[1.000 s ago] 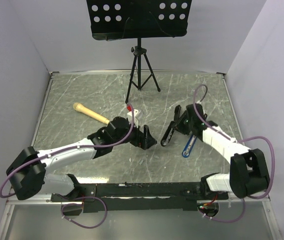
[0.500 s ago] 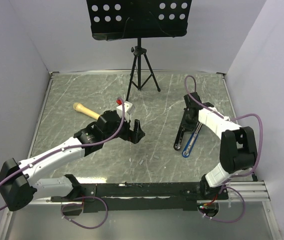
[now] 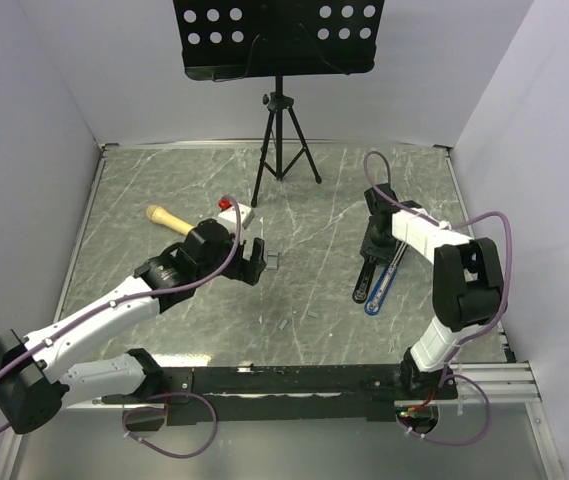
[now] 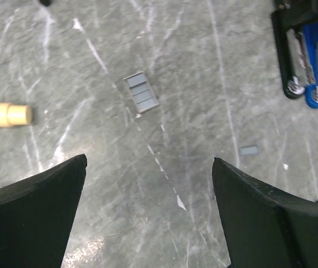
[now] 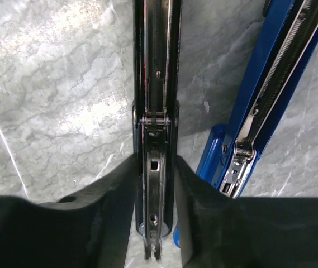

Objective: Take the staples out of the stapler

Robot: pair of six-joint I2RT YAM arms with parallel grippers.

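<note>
Your grey stone tabletop (image 3: 164, 170) sits between white walls, and your left tool (image 4: 149, 167) hangs over it, spread wide. The staples (image 4: 142, 92), a little grey strip, lie flat just ahead of it. Your right tool (image 5: 155, 167) is opening around the stapler (image 5: 156, 84), which lies open on the right side, just beside a blue stick (image 5: 270, 84).

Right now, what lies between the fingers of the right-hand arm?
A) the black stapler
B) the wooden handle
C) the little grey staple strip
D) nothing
A: the right wrist view shows the black stapler running straight between the fingers of the right gripper, with a blue tool lying beside it.
</note>
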